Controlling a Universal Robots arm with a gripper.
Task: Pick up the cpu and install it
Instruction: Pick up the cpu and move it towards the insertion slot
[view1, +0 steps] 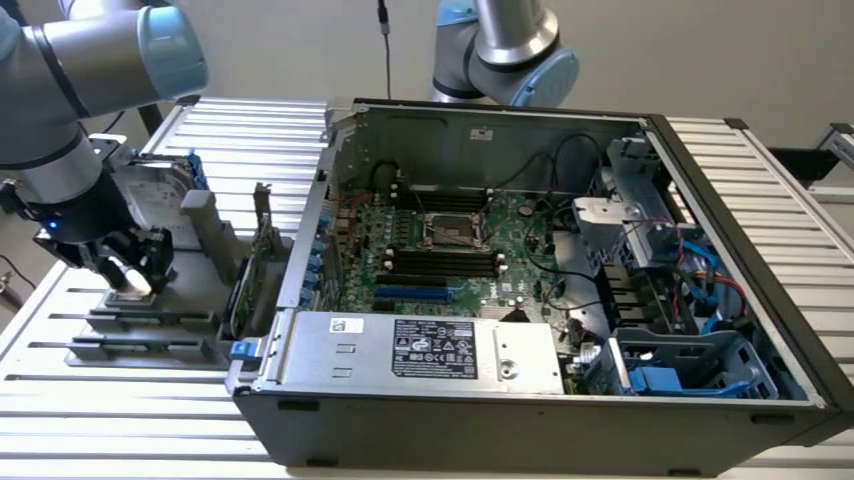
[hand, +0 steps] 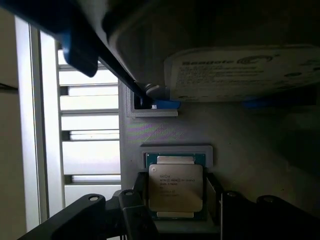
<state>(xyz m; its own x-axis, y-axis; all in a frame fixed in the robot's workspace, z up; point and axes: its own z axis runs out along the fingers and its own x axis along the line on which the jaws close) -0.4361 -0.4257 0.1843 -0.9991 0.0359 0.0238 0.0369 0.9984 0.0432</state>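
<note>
Exterior view: gripper (view1: 130, 272) low over a slatted table (view1: 120, 400), at 9 o'clock of the open computer case (view1: 534, 425). Jaws released, spread to either side of the cpu (hand: 175, 187); contact with its edges not discernible. Wrist view: cpu flat, label up, seated in a grey holder (hand: 175, 150), with a hard drive (hand: 240, 72) close by.

A plain pale wall (view1: 694, 50) stands behind a tabletop (view1: 107, 410) of ribbed silver metal slats, evenly lit with soft shadows
</note>
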